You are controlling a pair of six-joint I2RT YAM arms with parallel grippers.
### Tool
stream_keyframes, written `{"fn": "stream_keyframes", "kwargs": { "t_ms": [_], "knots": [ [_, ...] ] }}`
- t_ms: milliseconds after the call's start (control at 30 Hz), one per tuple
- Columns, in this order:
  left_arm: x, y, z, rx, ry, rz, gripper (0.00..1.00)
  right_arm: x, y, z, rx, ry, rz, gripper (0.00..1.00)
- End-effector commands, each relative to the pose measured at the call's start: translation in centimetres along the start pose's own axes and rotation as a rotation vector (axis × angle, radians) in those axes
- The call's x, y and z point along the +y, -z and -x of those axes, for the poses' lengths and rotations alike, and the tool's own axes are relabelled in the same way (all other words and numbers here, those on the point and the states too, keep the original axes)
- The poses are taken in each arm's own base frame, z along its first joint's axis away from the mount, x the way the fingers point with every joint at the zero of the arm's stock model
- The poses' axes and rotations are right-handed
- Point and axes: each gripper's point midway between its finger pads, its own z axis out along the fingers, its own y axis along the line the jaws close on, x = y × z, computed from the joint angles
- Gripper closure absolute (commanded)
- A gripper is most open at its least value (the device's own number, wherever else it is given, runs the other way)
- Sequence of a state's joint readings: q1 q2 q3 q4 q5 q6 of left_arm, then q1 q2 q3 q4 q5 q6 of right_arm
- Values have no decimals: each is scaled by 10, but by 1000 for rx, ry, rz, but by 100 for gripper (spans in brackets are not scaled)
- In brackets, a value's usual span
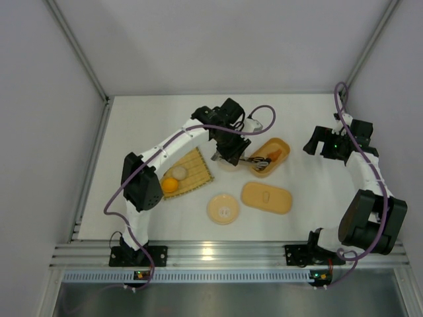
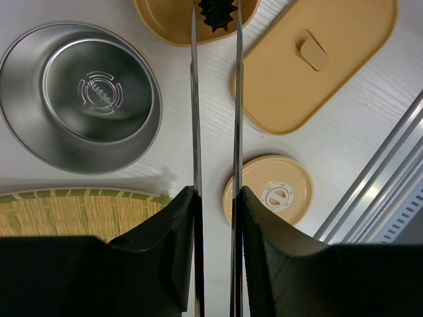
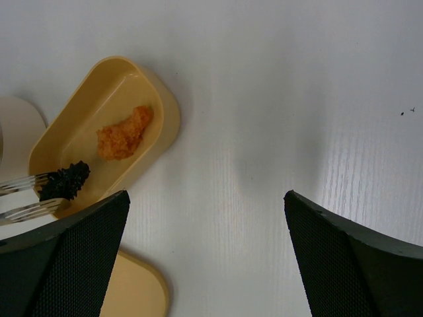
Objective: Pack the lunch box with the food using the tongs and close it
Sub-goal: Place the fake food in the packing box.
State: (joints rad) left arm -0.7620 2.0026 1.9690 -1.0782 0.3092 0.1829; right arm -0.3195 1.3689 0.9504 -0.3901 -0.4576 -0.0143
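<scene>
The tan-orange lunch box (image 1: 269, 156) stands open right of centre, and its flat lid (image 1: 266, 197) lies in front of it. My left gripper (image 1: 228, 155) is shut on the slim metal tongs (image 2: 194, 105), its fingers (image 2: 254, 224) pressing both arms. The tongs' tips pinch a dark brown piece (image 3: 64, 181) over the near end of the lunch box (image 3: 79, 125). An orange-tan piece (image 3: 122, 135) lies inside the box. An orange ball (image 1: 170, 185) and a white ball (image 1: 179, 172) rest on the bamboo mat (image 1: 195, 168). My right gripper (image 1: 317, 142) hangs open over bare table to the right of the box.
A steel bowl (image 2: 79, 96) sits between the mat (image 2: 66, 211) and the lunch box (image 2: 165, 23), under my left wrist. A small round cream lid (image 1: 223, 208) lies in front of the mat, left of the oblong lid (image 2: 317, 59). Grey walls enclose the table.
</scene>
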Motion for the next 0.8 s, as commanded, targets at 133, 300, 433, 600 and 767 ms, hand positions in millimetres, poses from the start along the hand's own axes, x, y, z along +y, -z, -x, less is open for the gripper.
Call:
{"fn": "stream_keyframes", "kwargs": {
  "t_ms": [133,300,433,600,767],
  "knots": [
    [-2,5,16,-51,-33,-1,75,0,11,28,-77,28,-5,1],
    [-2,3,15,-45,-32,-2,67,-1,10,27,-75,27,-6,1],
    [-2,3,14,-42,-34,-4,66,-1,10,27,-74,27,-4,1],
    [-5,0,10,-29,-40,-11,66,-1,9,26,-72,26,-4,1],
    [-6,-2,10,-26,-45,-18,58,-1,10,27,-74,27,-4,1]
  ]
}}
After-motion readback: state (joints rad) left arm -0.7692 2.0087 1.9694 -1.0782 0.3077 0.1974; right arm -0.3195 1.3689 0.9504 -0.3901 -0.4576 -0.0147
